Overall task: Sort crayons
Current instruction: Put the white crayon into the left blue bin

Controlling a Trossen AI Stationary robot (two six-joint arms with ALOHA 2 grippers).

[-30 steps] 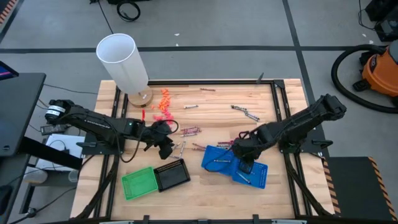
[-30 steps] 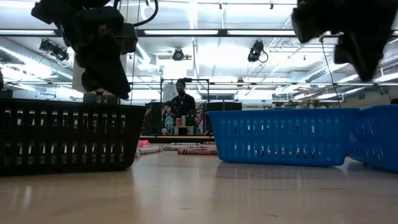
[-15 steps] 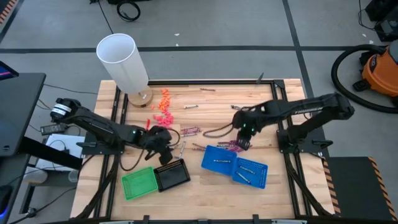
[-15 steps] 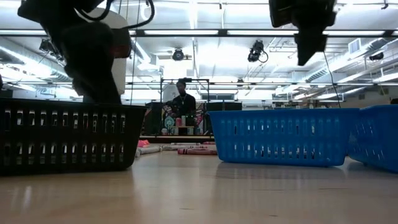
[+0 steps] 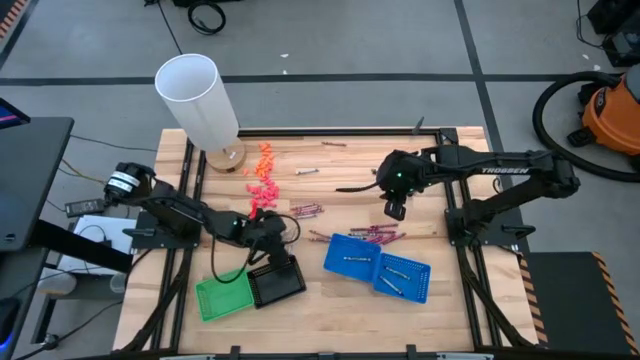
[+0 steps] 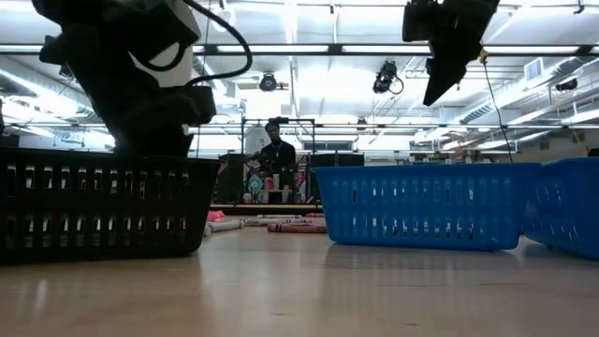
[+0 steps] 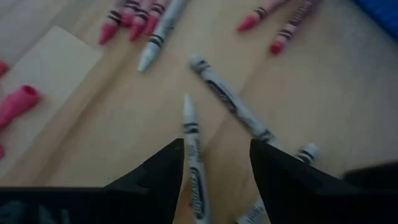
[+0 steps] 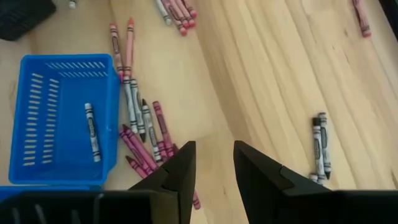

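Note:
Grey and magenta crayons lie scattered on the wooden table [image 5: 330, 310]. My left gripper [image 7: 217, 155] is low over the table beside the black basket [image 5: 276, 281], open, with a grey crayon [image 7: 194, 168] lying flat between its fingers; I cannot tell whether they touch it. More grey crayons [image 7: 230, 102] lie just beyond. My right gripper [image 5: 395, 207] hangs high over the middle right, open and empty, above a cluster of magenta and grey crayons [image 8: 143, 130]. A grey crayon [image 8: 91, 132] lies in a blue basket [image 8: 37, 118].
A green basket [image 5: 224, 296] stands beside the black one, and two blue baskets [image 5: 378, 267] near the front right. A white cylinder [image 5: 198, 98] stands at the far left, with orange-pink pieces [image 5: 262, 175] beside it. Two grey crayons [image 8: 319, 148] lie apart on bare wood.
My right gripper has left the blue baskets, rising and going toward the table's far edge, and has turned about. My left gripper has sunk toward the table next to the black basket.

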